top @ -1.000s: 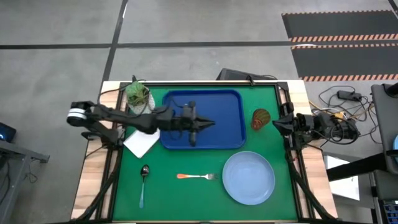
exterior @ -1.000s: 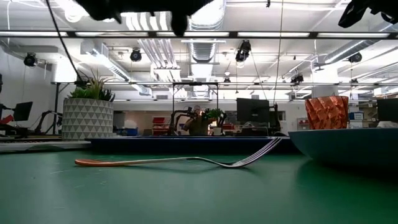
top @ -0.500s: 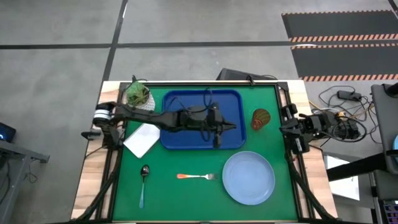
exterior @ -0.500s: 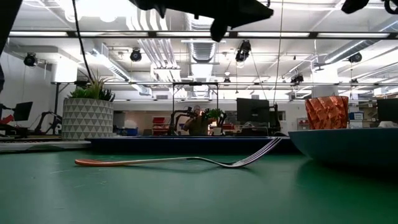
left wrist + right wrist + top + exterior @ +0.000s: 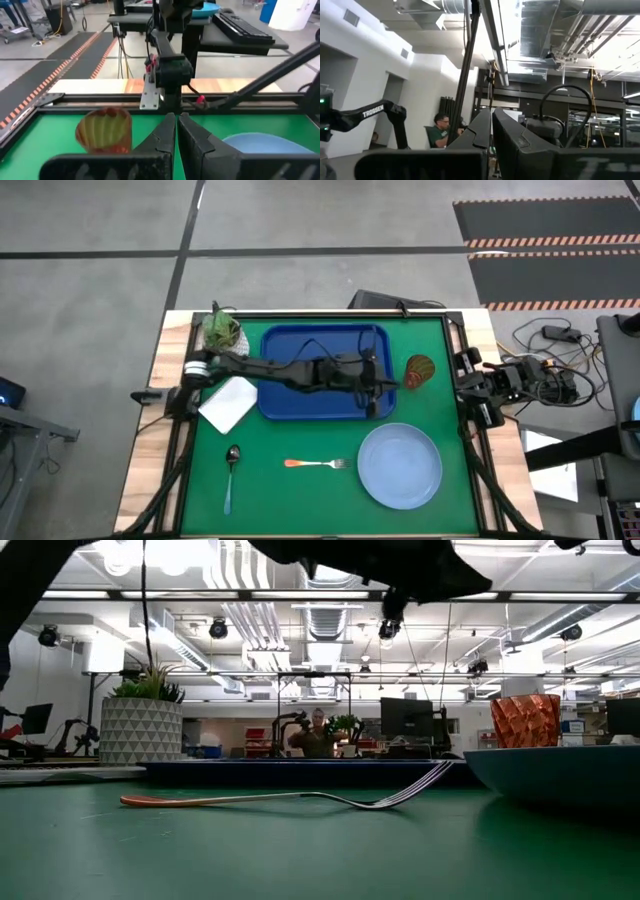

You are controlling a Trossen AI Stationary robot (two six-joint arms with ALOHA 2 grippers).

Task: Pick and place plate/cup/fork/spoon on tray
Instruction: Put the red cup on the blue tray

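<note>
My left gripper point(image 5: 392, 385) hangs shut and touching nothing over the right end of the deep-blue tray point(image 5: 300, 405), just short of the dark-red cup point(image 5: 418, 370). In the left wrist view the cup point(image 5: 105, 131) stands on the green mat off to one side of my shut fingertips point(image 5: 176, 125), and the light-blue plate point(image 5: 260, 142) lies to the other side. The plate point(image 5: 400, 465), the orange-handled fork point(image 5: 318, 464) and the blue-handled spoon point(image 5: 231, 475) lie on the mat nearer the front. My right gripper point(image 5: 491, 120) waits shut at the table's right edge, tipped upward.
A white pot with a green plant point(image 5: 222, 332) stands at the tray's far left corner. A white sheet point(image 5: 228, 402) lies left of the tray. My right arm point(image 5: 485, 388) is folded back beside the cup, at the table's right edge. People show in the room behind.
My left arm has stretched out over the tray toward the table's right edge, bringing its shut gripper from the tray's middle to its right end, close to the cup. The things on the mat have not moved.
</note>
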